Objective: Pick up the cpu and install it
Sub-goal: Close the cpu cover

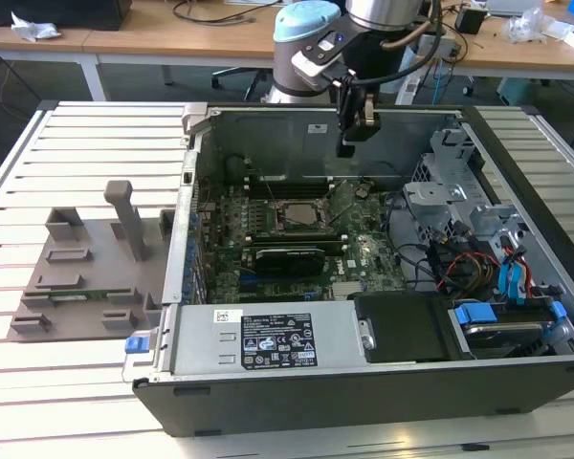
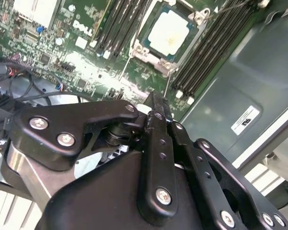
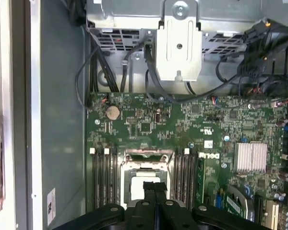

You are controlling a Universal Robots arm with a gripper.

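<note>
While the black two-fingered gripper (image 3: 154, 186) hangs above the open dark-grey computer case (image 1: 268, 402), fingers pressed together on nothing, the small flat silvery square cpu (image 2: 168, 32) lies inside the metal socket frame (image 2: 138, 49) on the green motherboard (image 3: 182, 124) — seemingly seated. If it sits skewed, a downward press could damage contacts — and sideways drift might strike the black memory slots (image 2: 211, 48) beside it.
</note>
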